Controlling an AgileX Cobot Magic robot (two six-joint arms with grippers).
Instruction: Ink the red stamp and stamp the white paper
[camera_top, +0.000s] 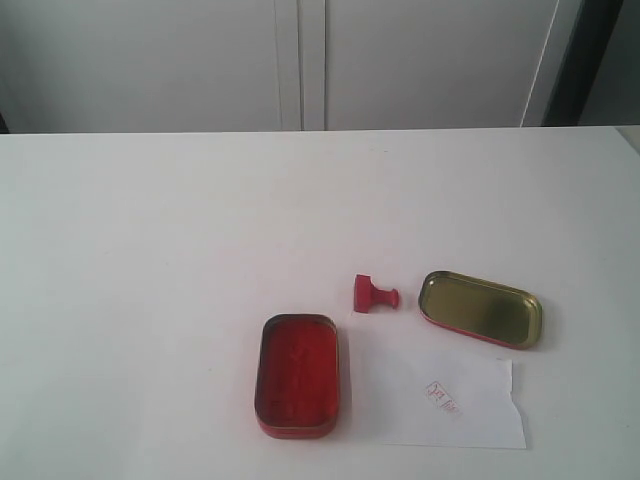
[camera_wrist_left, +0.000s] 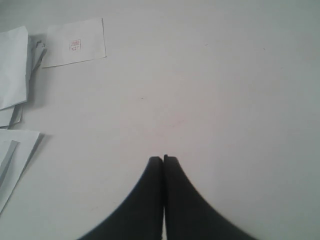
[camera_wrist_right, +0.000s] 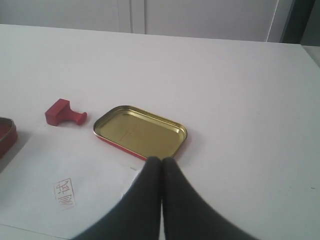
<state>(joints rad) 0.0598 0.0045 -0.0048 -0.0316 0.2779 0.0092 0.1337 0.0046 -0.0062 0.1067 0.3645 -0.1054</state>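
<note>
A plain white table (camera_top: 150, 250) fills the exterior view, and pale grey cabinet doors (camera_top: 300, 60) close off the room behind it. Toward the near edge lie 4 items. An open ink tin (camera_top: 297, 374) holds red ink. Its gold-lined lid (camera_top: 481, 308) rests inside-up, apart from the tin on the right. The red stamp (camera_top: 374, 294) lies tipped on its side between them, handle pointing toward the lid. The white paper (camera_top: 455, 400) lies flat near the tin, in front of stamp and lid, and bears 1 red imprint (camera_top: 443, 397). The right wrist view adds the right gripper (camera_wrist_right: 160, 160), fingers pressed together on nothing, above the paper's corner beside the lid. Only the left wrist view shows the left gripper (camera_wrist_left: 163, 159), likewise closed and empty over bare table. It also shows a pile of loose sheets (camera_wrist_left: 12, 65) and a separate marked sheet (camera_wrist_left: 75, 42), both well apart from the fingers.
</note>
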